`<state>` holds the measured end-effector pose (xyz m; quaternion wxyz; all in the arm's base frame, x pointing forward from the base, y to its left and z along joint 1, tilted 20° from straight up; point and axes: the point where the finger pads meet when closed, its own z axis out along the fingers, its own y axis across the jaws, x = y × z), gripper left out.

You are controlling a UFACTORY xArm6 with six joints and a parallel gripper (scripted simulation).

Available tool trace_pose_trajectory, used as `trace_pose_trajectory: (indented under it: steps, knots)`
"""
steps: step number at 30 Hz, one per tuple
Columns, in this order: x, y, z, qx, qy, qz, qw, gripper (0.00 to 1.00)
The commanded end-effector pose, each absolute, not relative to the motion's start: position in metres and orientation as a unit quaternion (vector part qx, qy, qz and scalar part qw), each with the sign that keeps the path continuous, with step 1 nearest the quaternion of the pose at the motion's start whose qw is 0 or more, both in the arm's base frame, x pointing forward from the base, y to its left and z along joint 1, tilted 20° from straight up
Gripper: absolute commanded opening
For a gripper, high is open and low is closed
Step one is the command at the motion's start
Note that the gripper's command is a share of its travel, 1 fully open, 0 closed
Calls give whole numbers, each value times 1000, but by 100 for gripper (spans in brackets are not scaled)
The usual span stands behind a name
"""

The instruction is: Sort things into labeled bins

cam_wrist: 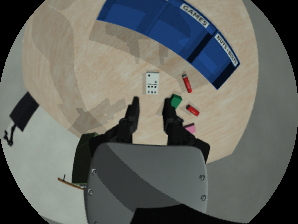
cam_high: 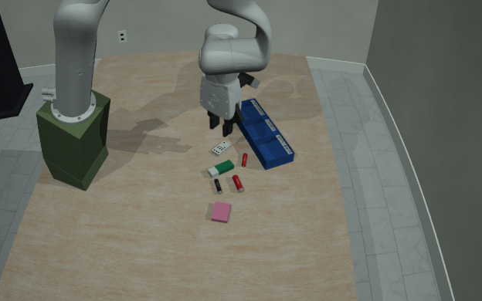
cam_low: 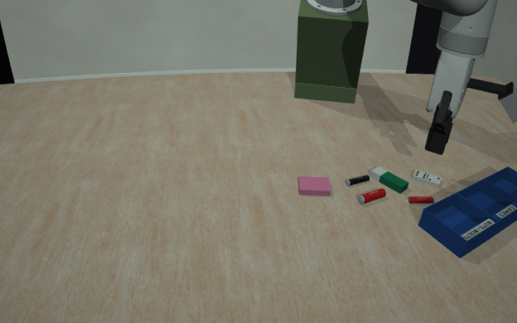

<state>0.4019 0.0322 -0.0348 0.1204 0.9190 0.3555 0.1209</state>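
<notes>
I hung my pincer (cam_high: 221, 127), half-open and holding nothing, above the white domino (cam_high: 221, 148) lying flat just left of the blue bin tray (cam_high: 273, 163), judging the pick not yet begun and that my next move called for lowering squarely over its dotted face.

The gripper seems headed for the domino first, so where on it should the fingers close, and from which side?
Come straight down from above: the domino lies flat on the table, so only its thin edges offer a hold. Close the gripper, now open and empty above it, across the two long edges at mid-length, where the tile is narrowest. The green-and-white eraser lies apart, probably leaving finger room.
</notes>
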Motion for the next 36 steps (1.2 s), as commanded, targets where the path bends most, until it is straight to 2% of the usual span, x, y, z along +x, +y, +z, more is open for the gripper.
trace_pose_trajectory:
  steps: [1,19,36]
  knots:
    - [403,32,-34,919,356,122,121,41]
    - [420,25,-86,919,356,122,121,41]
    - [423,23,-97,919,356,122,121,41]
